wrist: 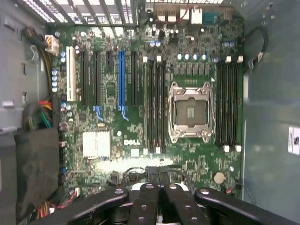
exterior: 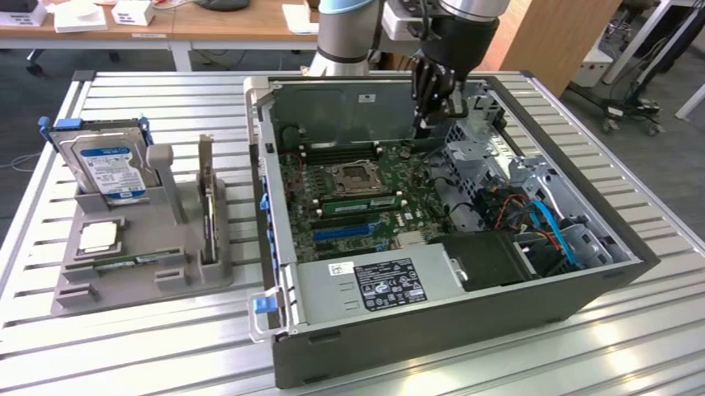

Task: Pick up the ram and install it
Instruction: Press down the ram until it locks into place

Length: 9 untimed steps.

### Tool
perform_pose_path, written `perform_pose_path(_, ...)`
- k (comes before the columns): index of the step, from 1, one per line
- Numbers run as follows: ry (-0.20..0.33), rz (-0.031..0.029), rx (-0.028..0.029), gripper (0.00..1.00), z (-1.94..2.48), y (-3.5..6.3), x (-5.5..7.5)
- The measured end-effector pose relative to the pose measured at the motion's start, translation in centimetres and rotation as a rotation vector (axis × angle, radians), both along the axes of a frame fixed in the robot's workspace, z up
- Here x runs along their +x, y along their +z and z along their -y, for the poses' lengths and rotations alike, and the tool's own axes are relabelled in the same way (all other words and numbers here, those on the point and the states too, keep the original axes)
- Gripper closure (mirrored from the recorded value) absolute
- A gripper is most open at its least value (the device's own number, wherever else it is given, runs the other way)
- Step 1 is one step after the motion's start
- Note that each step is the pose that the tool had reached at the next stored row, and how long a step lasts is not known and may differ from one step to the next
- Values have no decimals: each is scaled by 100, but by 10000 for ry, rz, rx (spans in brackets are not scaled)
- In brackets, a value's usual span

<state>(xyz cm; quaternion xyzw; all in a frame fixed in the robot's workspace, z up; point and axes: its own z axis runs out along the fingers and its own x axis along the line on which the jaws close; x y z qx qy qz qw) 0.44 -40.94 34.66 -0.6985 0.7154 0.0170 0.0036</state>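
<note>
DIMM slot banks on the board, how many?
2. First bank sits between the CPU socket and the blue expansion slot; second bank is on the socket's other side, next to the case wall. End effector covers one board edge.

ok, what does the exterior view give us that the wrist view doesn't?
Exterior adds: the grey parts holder beside the case, with a hard drive standing in it, plus the slatted table. Wrist adds: the coin cell and the white slot. Both: the CPU socket, the blue slot and the shut claw over the motherboard.
</note>
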Motion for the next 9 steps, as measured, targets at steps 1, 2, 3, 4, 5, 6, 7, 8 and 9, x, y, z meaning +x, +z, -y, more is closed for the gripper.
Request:
perform_pose_path(1, -1, 1, 0, 90, -2, -1, -16)
perform_pose_path(2, -2, 0, -1, 90, -2, -1, -17)
perform_pose_path(3, -2, 0, -1, 90, -2, -1, -18)
perform_pose_path(4, -1, 0, -1, 90, -2, -1, -17)
perform_pose_path(5, -1, 0, 0, 90, -2, -5, -17)
perform_pose_path(6, -1, 0, 0, 90, -2, -19, -17)
perform_pose_path(7, 0, 0, 0, 90, -2, -37, -17)
perform_pose_path(8, 0, 0, 0, 90, -2, -55, -17)
perform_pose_path(9, 0, 0, -1, 90, -2, -72, -17)
